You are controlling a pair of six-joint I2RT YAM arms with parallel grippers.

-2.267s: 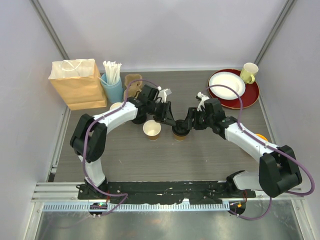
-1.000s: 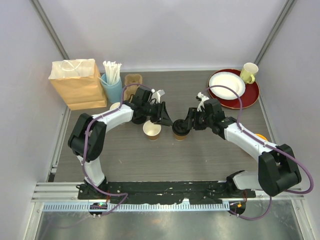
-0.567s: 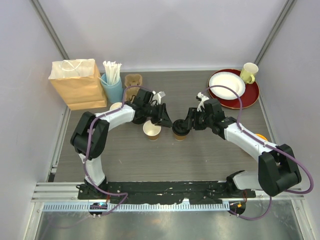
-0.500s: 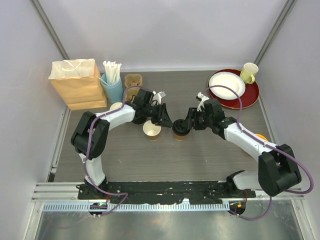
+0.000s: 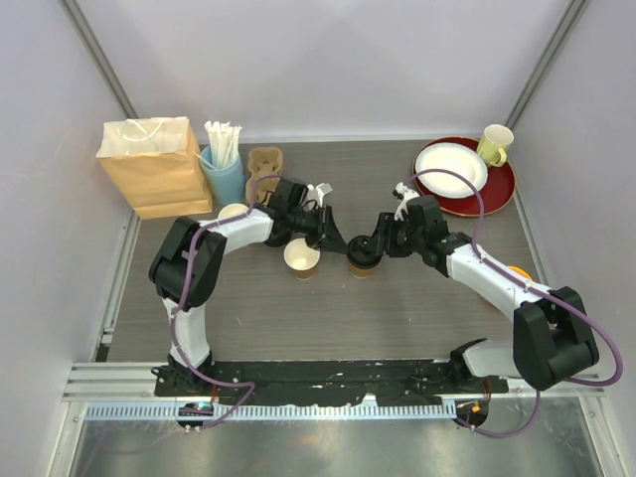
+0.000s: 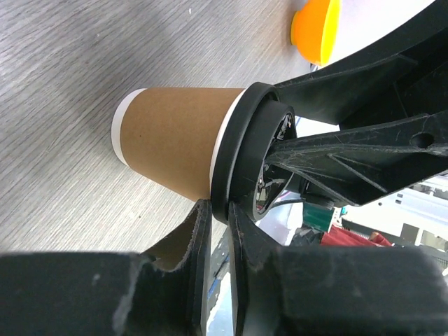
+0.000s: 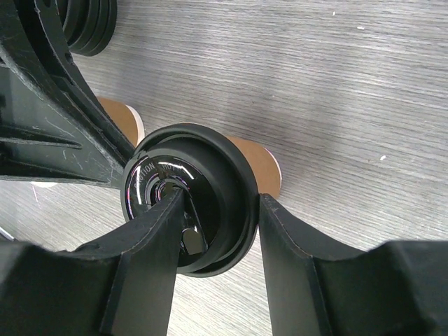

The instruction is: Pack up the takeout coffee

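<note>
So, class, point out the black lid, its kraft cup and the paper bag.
Black lid (image 7: 217, 178), right wrist view, on its glossy top.
Kraft cup (image 6: 175, 143), left wrist view, on its brown side wall.
Paper bag (image 5: 159, 174), top external view, on its front face.

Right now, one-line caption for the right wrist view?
Right gripper at the black lid of a kraft-paper cup standing on the wood-grain table.

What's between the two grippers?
A lidded cup, in the top view. The right gripper grips it, and the left gripper pinches the rim of its lid.
</note>
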